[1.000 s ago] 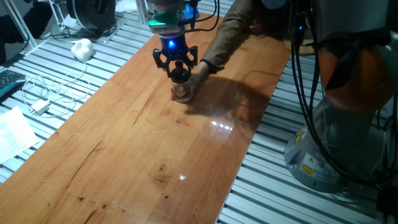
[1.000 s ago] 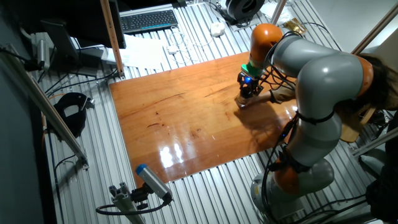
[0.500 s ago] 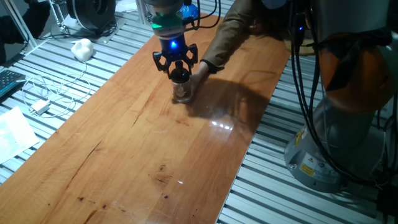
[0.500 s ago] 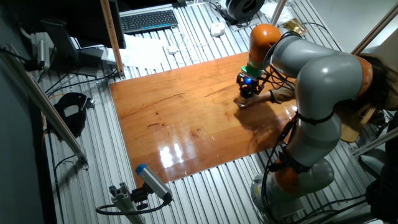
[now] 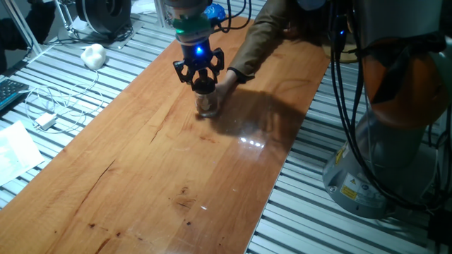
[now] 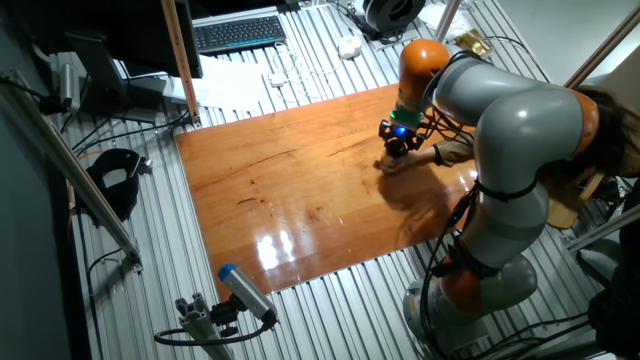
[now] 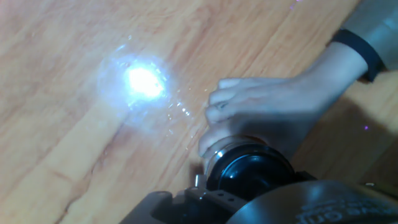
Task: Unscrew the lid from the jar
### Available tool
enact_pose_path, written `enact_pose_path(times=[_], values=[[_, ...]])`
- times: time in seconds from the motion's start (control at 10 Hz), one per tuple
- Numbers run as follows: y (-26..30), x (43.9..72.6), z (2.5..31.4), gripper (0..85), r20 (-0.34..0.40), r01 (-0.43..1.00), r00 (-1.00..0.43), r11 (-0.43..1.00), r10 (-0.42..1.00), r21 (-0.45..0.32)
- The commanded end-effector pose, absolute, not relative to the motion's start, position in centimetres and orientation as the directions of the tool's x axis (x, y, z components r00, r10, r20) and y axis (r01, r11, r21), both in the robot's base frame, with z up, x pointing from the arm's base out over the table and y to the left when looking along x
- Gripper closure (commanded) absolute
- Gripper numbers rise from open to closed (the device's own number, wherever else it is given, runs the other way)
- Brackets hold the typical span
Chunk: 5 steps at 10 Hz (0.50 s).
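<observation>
The small clear glass jar (image 5: pixel 207 104) stands on the wooden board (image 5: pixel 162 169) near its far end. The black lid (image 5: pixel 204 85) sits right above it, and I cannot tell whether the two still touch. My gripper (image 5: pixel 203 83) comes straight down and is shut on the lid. A person's hand (image 5: pixel 227 80) holds the jar from the right. In the hand view the lid (image 7: pixel 249 175) fills the lower middle, with the person's fingers (image 7: pixel 249 109) wrapped around the jar below it. In the other fixed view my gripper (image 6: pixel 393 152) hides the jar.
The person's sleeved arm (image 5: pixel 265 35) reaches in from the far side. A white cable with an adapter (image 5: pixel 46 121) and a white lump (image 5: pixel 92 55) lie on the slatted table to the left. The robot's base (image 5: pixel 395 141) stands to the right. A keyboard (image 6: pixel 238 33) lies beyond the board.
My gripper has turned a little about its axis with the lid in it. The jar and the person's hand stay where they were.
</observation>
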<state>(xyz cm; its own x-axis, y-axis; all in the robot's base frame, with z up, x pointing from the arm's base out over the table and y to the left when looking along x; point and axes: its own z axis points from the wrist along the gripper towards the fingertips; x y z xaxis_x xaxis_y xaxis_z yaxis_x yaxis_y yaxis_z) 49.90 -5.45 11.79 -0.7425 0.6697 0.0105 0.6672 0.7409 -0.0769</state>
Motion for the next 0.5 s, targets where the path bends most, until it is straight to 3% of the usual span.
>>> enact_pose_path(times=[0.0, 0.4], values=[[-5.46, 49.89, 11.8, 85.0, 0.012, 0.566, -0.823, 0.82, 0.568, -0.085], [-5.32, 49.86, 11.89, 85.0, 0.011, 0.45, -0.891, 0.887, 0.453, -0.105]])
